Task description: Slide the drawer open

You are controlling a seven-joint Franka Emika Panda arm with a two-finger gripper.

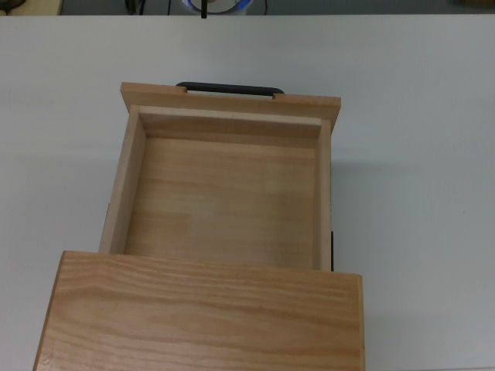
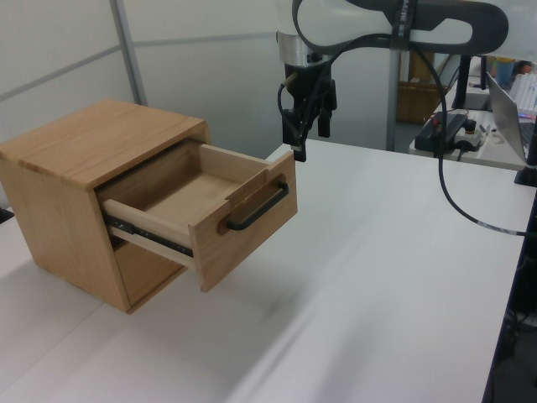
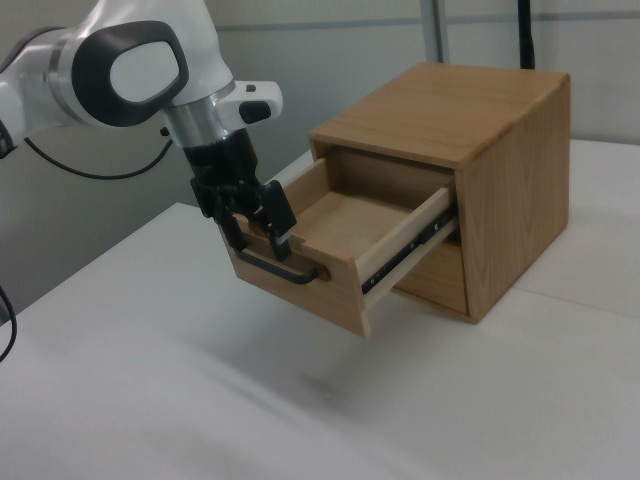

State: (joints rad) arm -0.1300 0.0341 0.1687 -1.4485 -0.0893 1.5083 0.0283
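drawer [image 2: 205,210] out of cabinet [image 2: 75,180] (upper slot) — on table [image 2: 377,269]

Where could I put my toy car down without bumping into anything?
Inside the open drawer: its floor is bare. The white table is free in front of the handle and out to the left view's right. Avoid the spot by the handle, where the gripper hangs.

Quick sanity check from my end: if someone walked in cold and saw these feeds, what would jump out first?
The drawer stands pulled well out of the wooden cabinet, empty inside, its black handle facing the open white table. Next, the gripper hangs open in front of the drawer and higher up, off the handle.
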